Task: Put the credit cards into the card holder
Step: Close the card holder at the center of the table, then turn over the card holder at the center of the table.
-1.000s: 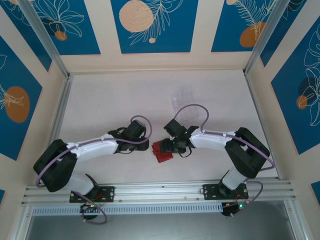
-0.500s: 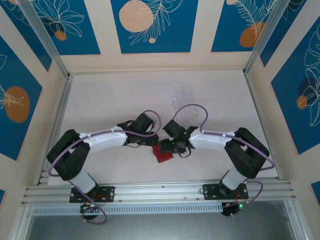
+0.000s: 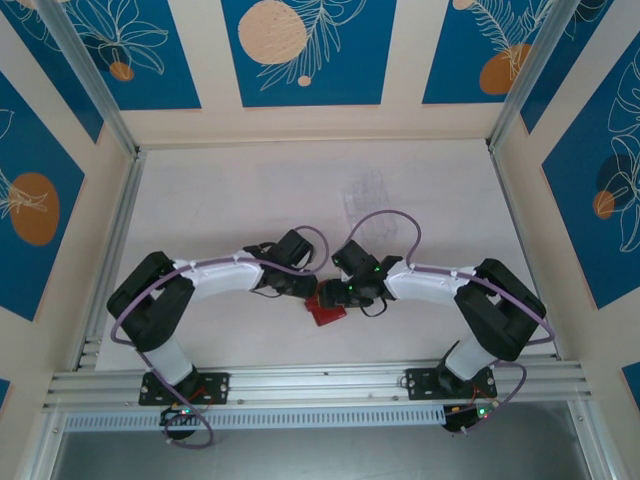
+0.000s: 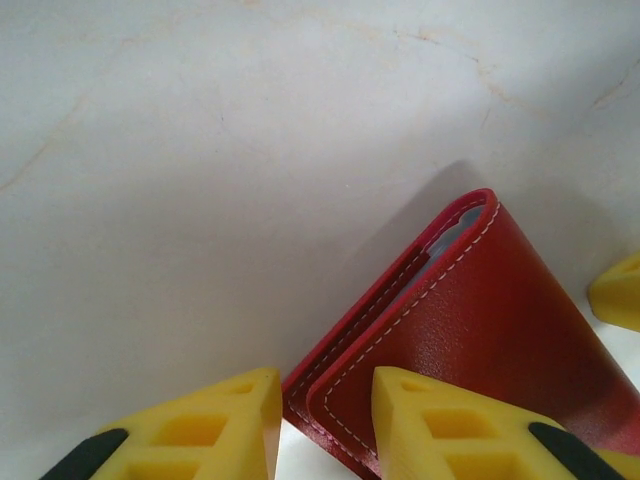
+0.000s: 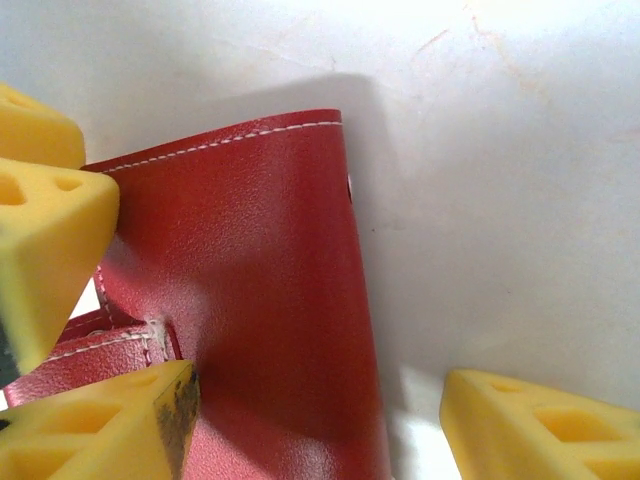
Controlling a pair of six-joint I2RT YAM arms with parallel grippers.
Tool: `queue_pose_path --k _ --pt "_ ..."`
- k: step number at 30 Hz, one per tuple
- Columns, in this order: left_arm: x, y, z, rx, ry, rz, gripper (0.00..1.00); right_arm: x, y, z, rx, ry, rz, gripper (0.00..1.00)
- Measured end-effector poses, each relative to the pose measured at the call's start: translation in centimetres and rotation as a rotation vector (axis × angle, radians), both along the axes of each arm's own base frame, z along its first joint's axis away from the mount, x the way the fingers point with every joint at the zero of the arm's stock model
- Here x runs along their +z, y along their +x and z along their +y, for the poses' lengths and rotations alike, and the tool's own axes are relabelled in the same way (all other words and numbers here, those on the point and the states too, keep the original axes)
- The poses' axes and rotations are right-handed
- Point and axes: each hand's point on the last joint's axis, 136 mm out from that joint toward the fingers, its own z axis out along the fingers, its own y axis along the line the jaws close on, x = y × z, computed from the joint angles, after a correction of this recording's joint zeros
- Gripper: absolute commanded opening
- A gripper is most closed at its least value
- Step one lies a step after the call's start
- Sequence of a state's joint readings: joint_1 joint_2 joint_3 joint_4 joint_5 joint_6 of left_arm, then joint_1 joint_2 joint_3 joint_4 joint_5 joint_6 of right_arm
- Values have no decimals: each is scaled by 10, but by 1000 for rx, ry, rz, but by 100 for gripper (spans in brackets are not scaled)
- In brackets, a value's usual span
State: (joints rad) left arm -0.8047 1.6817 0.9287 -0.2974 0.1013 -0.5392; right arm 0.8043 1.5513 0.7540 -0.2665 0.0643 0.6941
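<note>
Top external view: the red card holder (image 3: 326, 310) lies on the pale table (image 3: 220, 210), set askew, with one corner toward the arm bases. A clear plastic tray (image 3: 365, 190) sits well beyond it, toward the far wall.

From the left wrist, its long axis runs diagonally from upper left to lower right. Its rounded corner points away from the camera, and a grey lining (image 4: 452, 238) shows in the slit. The left claw (image 4: 325, 420) straddles its stitched edge, fingers partly apart; whether they pinch it I cannot tell.

The right claw (image 5: 320, 430) stands open around the card holder. One finger is against the leather, with bare table between the holder's edge and the other finger.
</note>
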Motion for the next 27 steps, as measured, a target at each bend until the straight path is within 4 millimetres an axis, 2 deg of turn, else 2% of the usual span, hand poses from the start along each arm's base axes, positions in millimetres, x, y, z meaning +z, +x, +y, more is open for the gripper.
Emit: queue_pose_path --k 9,12,18,21,25,27 --pt "-2 -1 1 0 -8 -34 28 9 4 5 12 156 40 71" --pt "-3 -1 1 2 -21 -43 27 8 5 18 43 213 46 68" --pt "-5 0 1 15 -44 -61 27 8 6 25 56 273 81 59" --pt "-6 1 0 30 -54 -67 27 7 7 28 51 297 100 50" --pt "-6 3 -1 38 -67 -74 27 1 8 25 25 316 133 15" --pt "-5 3 -3 41 -81 -75 29 6 7 25 17 352 154 0"
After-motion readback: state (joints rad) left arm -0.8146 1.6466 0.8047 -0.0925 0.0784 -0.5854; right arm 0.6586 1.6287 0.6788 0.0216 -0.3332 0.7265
